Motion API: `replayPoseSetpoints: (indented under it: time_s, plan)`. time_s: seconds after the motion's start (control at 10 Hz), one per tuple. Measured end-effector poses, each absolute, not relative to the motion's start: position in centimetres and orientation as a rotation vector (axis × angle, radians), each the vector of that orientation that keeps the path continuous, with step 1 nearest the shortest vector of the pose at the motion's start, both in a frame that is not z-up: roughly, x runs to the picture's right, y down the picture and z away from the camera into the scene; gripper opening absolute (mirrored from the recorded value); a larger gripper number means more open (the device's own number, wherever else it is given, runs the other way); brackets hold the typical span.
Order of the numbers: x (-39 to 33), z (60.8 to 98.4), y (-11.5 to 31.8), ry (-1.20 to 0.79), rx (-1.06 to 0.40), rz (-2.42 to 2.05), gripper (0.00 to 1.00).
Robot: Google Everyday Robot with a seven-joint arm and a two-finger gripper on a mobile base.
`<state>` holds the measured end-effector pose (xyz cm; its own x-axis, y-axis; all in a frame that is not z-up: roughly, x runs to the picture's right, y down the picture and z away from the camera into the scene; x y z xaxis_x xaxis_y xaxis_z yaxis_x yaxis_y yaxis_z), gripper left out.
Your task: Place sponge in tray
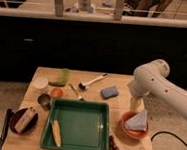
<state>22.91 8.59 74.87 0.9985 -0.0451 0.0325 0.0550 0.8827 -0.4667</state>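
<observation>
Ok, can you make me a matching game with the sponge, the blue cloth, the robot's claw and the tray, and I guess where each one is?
Things:
1. sponge
2. blue cloth
3. claw
4. tray

Places:
a. sitting in the orange bowl
b. dark green, in the middle of the table
c. lying flat on the table, just past the tray's far right corner
d. open, hanging over the orange bowl at the right side of the table

Right pairs: 1-c, 2-a, 3-d, 4-b
</observation>
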Motion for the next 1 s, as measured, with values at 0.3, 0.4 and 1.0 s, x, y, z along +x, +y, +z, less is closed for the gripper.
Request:
replayPoseSetpoints:
  time_s: [0.3, 0.4, 1.0]
  plan:
    - [22.5, 75.9, 8.2, -0.040, -0.476, -0.067, 0.80]
    - [22.3, 76.2, 8.0, -0.046, -0.473, -0.073, 0.80]
    - [21.9, 78.1, 6.8, -0.080, -0.456, -0.112, 0.80]
